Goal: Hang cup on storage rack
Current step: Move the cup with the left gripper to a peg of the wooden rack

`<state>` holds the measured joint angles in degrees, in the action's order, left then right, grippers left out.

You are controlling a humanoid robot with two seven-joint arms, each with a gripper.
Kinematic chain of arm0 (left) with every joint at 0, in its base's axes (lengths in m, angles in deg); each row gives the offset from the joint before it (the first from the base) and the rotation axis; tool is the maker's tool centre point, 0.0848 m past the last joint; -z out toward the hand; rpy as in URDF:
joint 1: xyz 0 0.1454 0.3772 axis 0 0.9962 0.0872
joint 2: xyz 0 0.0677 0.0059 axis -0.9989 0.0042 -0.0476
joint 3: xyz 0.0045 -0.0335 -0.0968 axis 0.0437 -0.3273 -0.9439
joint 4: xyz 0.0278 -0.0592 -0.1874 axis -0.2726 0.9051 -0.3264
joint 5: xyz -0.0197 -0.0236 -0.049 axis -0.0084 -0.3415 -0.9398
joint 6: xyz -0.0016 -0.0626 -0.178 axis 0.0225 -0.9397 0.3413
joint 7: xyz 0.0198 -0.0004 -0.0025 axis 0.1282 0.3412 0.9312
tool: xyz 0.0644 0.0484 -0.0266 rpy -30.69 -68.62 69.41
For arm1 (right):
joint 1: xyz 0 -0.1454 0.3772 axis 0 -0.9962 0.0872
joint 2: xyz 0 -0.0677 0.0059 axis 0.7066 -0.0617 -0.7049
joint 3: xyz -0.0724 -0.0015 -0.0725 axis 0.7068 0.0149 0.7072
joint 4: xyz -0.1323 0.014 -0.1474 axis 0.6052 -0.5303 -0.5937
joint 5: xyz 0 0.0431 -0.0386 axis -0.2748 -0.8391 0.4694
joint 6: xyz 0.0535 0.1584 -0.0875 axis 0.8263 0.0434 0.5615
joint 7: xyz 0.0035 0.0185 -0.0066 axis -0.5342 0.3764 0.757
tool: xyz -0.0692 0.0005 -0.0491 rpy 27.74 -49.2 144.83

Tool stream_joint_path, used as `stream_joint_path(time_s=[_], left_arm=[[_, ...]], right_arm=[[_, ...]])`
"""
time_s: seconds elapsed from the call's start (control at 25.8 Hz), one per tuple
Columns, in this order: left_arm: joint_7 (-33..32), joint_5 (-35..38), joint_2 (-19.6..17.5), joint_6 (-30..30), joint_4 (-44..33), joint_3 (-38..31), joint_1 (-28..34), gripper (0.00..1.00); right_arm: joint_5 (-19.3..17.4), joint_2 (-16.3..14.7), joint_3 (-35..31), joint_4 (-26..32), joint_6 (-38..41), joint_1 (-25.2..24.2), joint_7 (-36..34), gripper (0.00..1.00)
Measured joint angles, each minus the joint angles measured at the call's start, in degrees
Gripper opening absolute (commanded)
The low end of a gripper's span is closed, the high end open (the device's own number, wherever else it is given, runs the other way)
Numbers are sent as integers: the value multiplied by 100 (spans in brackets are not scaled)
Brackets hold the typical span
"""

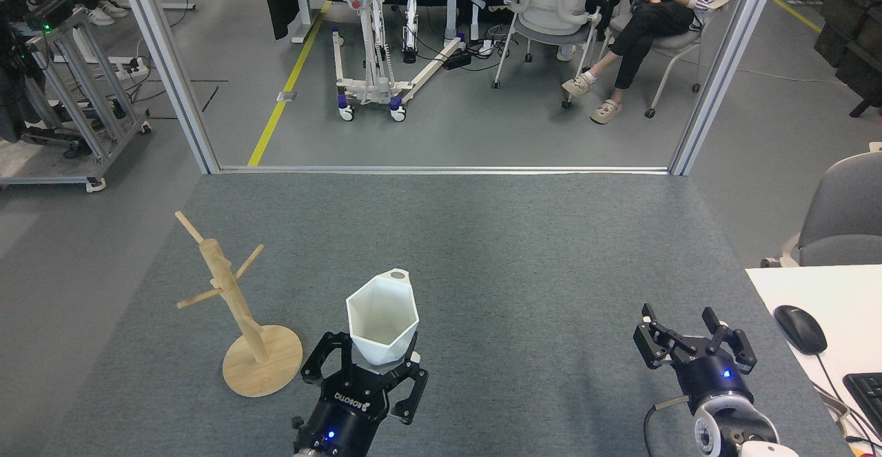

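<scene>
Cup (383, 319), judged rigid, slick and breakable, was held upright by its lower body in the left gripper (364, 371), right of the storage rack (238, 305); the right gripper (694, 344) was spread, empty.

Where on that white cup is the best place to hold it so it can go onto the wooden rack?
Probably low on the tapering body, from the near side, as the left gripper holds the cup now. The narrow base fits between the fingers, and this leaves the flat handle tab with its round hole free at the far rim, ready to slip over an angled peg of the storage rack.
</scene>
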<state>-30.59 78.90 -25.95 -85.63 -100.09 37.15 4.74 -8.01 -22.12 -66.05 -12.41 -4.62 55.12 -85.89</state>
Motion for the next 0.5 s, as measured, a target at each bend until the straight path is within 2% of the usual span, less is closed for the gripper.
stream_joint_path(time_s=[0.19, 0.5], left_arm=[[499, 240, -18, -407, 0, -460, 477, 0], [991, 313, -10, -1242, -3, -1265, 1086, 0]], right_arm=[[182, 120, 25, -27, 11, -241, -406, 99], [436, 339, 59, -50, -3, -364, -506, 99]])
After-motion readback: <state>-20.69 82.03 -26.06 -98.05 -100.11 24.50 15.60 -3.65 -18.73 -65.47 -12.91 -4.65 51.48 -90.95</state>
